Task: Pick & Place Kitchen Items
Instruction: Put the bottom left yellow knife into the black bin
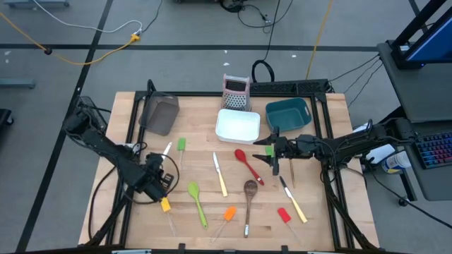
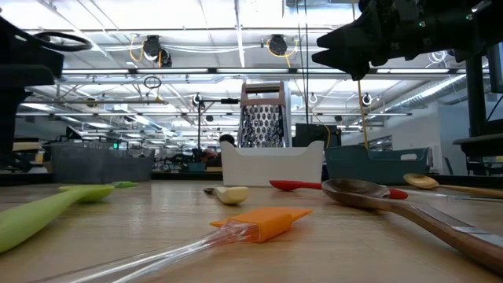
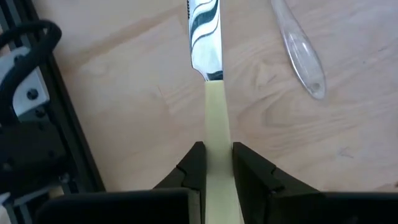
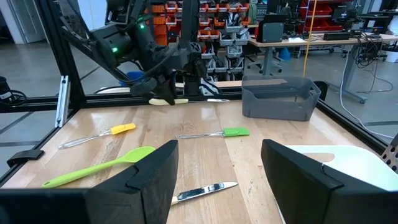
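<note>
My left gripper (image 1: pixel 159 171) (image 3: pixel 217 152) stands at the table's left, pointing steeply down, shut on a cream-handled knife (image 3: pixel 211 74) whose steel blade (image 1: pixel 167 149) points toward the far edge. My right gripper (image 1: pixel 275 152) (image 4: pixel 214 180) hovers open and level above the table's right middle, holding nothing. Lying flat on the wood are a green spatula (image 1: pixel 181 144), a second cream knife (image 1: pixel 220 175), a red spoon (image 1: pixel 248 166), a wooden spoon (image 1: pixel 249 194), a green spoon (image 1: pixel 198 203), and yellow (image 1: pixel 166 205), orange (image 1: pixel 227 214) and red (image 1: pixel 284 215) spatulas. My left gripper pinches the knife's cream handle (image 3: pixel 216 124) between its two fingers, which come from above and lie across it. The blade sticks out past the fingertips. In the right wrist view the knife (image 4: pixel 186 100) sits about level, just above the table.
A dark bin (image 1: pixel 161 113), a white bin (image 1: pixel 238 125), a teal bin (image 1: pixel 288 113) and an upright grater (image 1: pixel 236 92) line the far side. A third knife (image 1: pixel 293 201) lies at the near right. A black frame (image 1: pixel 131 141) borders the table.
</note>
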### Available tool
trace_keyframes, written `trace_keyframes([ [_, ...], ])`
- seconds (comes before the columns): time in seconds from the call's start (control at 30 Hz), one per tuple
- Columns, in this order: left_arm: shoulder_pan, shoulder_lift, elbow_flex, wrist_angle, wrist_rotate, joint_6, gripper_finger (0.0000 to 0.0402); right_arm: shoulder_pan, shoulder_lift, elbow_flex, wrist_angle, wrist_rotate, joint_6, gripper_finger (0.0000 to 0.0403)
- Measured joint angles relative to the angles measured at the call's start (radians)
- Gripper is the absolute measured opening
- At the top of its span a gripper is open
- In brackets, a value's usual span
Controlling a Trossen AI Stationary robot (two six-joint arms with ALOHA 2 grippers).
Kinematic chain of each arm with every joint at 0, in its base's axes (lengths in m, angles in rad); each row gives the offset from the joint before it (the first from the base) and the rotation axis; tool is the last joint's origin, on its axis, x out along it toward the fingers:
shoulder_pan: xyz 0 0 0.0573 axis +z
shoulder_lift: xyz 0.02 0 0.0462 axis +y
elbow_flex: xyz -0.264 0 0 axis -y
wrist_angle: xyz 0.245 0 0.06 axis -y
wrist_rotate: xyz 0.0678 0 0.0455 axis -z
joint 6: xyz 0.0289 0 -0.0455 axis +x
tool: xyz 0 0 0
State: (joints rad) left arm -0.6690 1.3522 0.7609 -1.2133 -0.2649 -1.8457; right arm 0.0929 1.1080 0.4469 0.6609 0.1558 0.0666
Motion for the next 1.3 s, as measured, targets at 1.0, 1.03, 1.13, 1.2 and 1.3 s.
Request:
trace_keyframes([
  [1.0,0.343,-0.177,0.031,-0.130,-0.095,0.356,0.0051,0.000,0.000,0.000,0.000,0.000,0.000,0.0224],
  [1.03,0.354,-0.177,0.031,-0.130,-0.095,0.364,0.0051,0.000,0.000,0.000,0.000,0.000,0.000,0.0224],
  [1.13,0.391,-0.177,0.031,-0.130,-0.084,0.394,0.0051,0.000,0.000,0.000,0.000,0.000,0.000,0.0224],
  [1.2,0.419,-0.177,0.031,-0.130,-0.071,0.424,0.0051,0.000,0.000,0.000,0.000,0.000,0.000,0.0224],
  [1.3,0.456,-0.177,0.031,-0.129,-0.069,0.466,0.0051,0.000,0.000,0.000,0.000,0.000,0.000,0.0224],
])
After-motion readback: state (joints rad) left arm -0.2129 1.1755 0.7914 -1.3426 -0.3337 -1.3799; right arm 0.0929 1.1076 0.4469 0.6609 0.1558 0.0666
